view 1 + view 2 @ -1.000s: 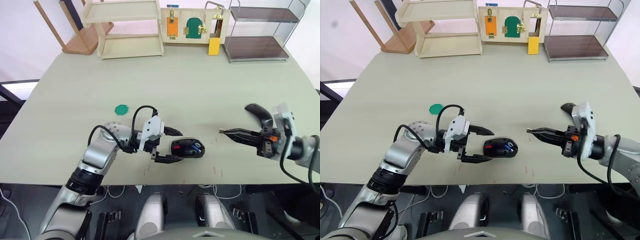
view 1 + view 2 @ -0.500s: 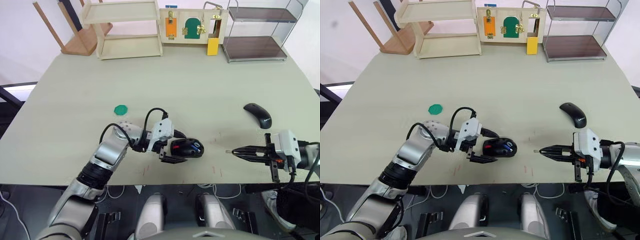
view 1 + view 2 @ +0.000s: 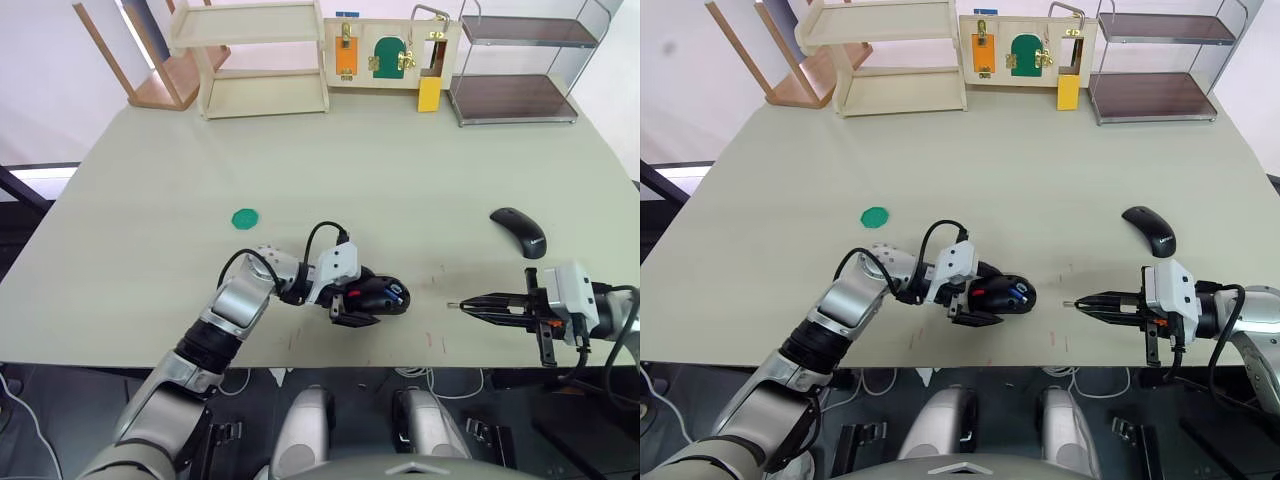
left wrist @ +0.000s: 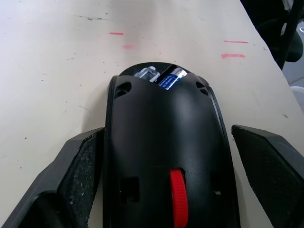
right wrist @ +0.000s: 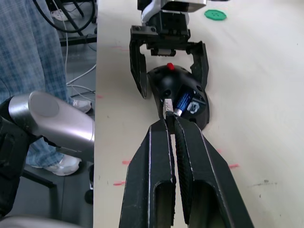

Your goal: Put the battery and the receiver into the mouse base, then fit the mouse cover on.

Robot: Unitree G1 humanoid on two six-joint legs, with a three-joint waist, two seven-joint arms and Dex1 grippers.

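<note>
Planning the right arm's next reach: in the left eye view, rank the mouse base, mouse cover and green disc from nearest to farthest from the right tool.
1. mouse cover, just beyond the right tool
2. mouse base, toward the left
3. green disc, far left

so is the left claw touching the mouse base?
Apart. The left wrist view shows pale table between one finger and the mouse base, and a thin gap at the other; the left claw straddles it open.

Silver jointed arms, white wrist housings, looped black cables, black-fingered end effectors
</note>
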